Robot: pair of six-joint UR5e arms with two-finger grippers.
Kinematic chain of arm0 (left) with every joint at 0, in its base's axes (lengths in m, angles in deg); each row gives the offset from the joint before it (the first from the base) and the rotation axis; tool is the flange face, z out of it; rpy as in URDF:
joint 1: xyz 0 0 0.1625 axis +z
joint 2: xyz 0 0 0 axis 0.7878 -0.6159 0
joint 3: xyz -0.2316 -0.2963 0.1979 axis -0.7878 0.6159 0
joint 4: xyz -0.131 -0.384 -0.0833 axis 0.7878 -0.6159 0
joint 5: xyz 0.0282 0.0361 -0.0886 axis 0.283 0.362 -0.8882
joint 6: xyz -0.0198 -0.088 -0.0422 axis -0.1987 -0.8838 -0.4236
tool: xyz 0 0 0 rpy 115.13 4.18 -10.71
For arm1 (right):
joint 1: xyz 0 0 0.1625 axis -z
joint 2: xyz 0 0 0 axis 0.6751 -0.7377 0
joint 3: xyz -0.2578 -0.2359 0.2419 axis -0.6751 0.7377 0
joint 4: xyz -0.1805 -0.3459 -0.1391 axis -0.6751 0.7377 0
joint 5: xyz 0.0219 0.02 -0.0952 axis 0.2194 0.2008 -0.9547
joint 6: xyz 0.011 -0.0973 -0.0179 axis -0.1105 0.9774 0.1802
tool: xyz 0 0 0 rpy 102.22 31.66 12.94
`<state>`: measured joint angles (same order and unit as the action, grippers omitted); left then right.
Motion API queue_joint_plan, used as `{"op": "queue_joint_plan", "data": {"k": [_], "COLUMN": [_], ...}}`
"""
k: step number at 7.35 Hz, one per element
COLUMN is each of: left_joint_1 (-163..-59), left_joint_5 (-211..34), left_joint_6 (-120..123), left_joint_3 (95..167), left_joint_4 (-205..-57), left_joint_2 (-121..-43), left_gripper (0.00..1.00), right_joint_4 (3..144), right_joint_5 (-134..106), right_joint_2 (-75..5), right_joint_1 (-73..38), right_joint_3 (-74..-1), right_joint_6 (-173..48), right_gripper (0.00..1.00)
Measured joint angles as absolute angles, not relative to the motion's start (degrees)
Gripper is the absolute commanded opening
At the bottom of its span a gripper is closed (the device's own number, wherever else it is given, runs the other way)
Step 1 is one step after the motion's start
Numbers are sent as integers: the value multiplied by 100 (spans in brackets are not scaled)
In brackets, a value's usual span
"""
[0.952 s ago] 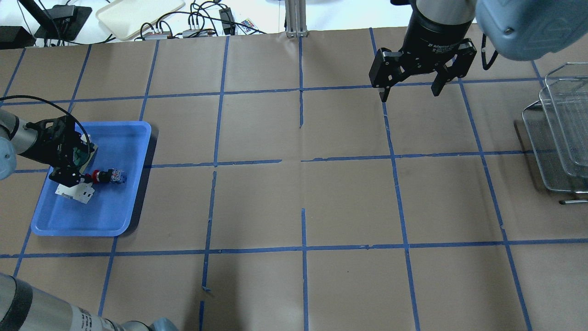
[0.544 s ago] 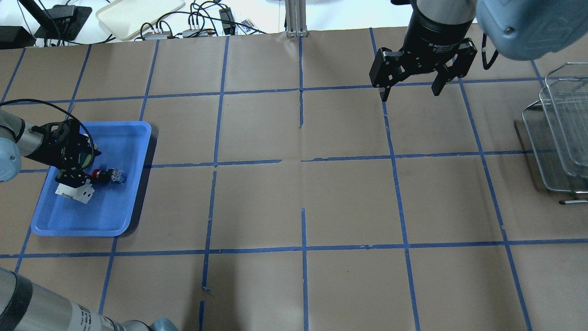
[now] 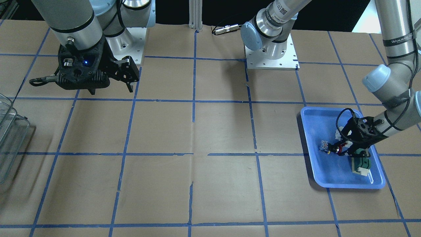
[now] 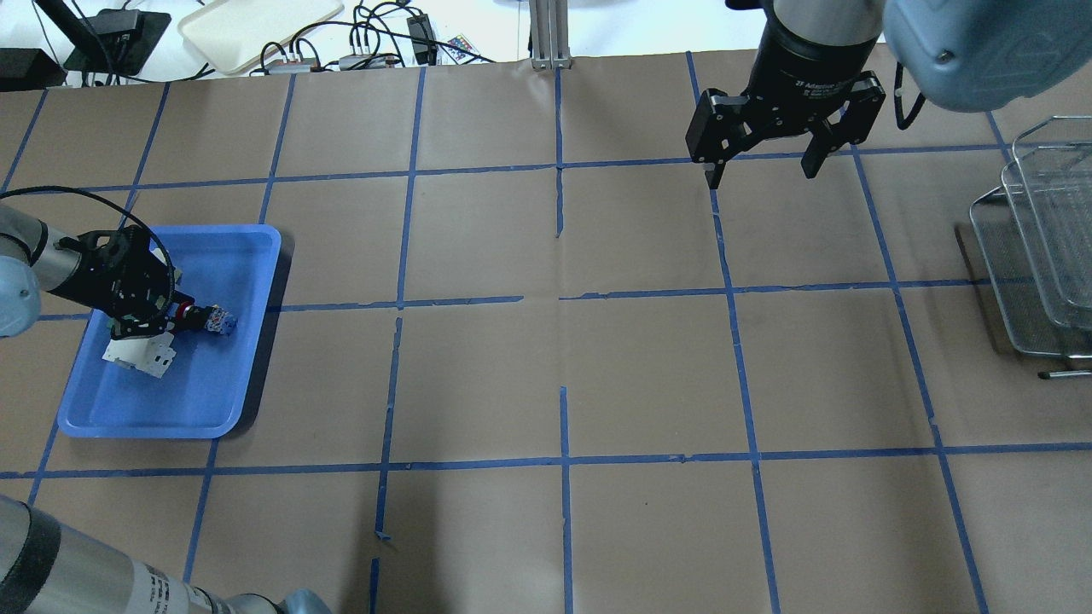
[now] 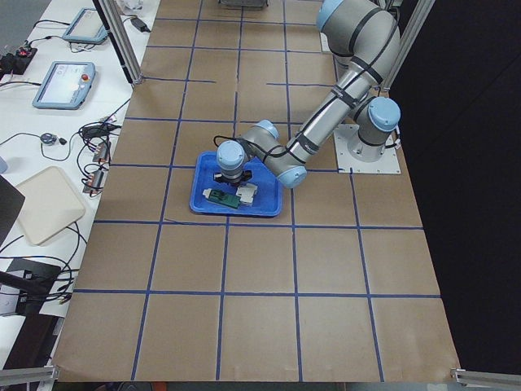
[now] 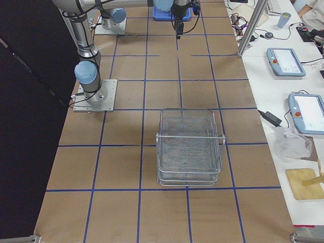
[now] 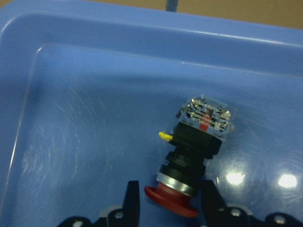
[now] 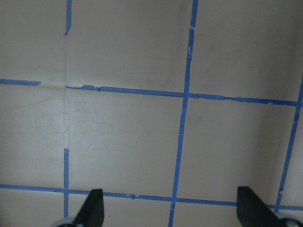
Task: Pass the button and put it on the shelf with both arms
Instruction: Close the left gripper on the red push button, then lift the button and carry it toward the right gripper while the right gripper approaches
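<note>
The button (image 4: 207, 320) lies on its side in the blue tray (image 4: 222, 401), red head towards my left gripper (image 4: 162, 317). In the left wrist view the two fingers press close on either side of the red head of the button (image 7: 199, 137), blue-and-clear block pointing away. It also shows in the front view (image 3: 329, 149). My right gripper (image 4: 762, 177) hangs open and empty above the far right part of the table; its wrist view shows only paper between its fingers (image 8: 94, 205). The wire-mesh shelf (image 4: 1036, 256) stands at the right edge.
A white blocky breaker (image 4: 141, 356) lies in the tray beside the button. A flat green-and-white part (image 3: 360, 164) lies under the left wrist. The table is brown paper with a blue tape grid. Cables and a beige tray (image 4: 256, 30) lie beyond the far edge.
My left gripper has drawn its fingers in around the button's red head, and the button has shifted slightly towards the tray's far side. The right arm has stayed still.
</note>
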<state>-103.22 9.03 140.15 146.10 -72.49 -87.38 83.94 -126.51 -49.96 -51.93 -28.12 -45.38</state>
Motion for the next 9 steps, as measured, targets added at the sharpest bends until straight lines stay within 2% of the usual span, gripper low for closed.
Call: {"op": "queue_joint_plan", "data": {"k": [3, 6, 9], "left_joint_1": [-10367, -10682, -11744], "left_joint_5": [915, 321, -823], "left_joint_6": [13818, 13037, 11353], "left_joint_3": [14589, 14537, 14549], "left_joint_4": [-7319, -7987, -8295], "left_joint_2": [-8576, -8003, -7559], "left_gripper": [0, 0, 0], "right_joint_4": [8387, 8388, 8323], "right_joint_5": [-12650, -12528, -11376], "right_joint_2": [-4996, -5012, -5050], "right_joint_1": [-5193, -5198, -5195], "right_joint_3": [-2812, -2804, -2803], "right_joint_6": [-4538, -4549, -4356], "right_gripper": [100, 100, 100]}}
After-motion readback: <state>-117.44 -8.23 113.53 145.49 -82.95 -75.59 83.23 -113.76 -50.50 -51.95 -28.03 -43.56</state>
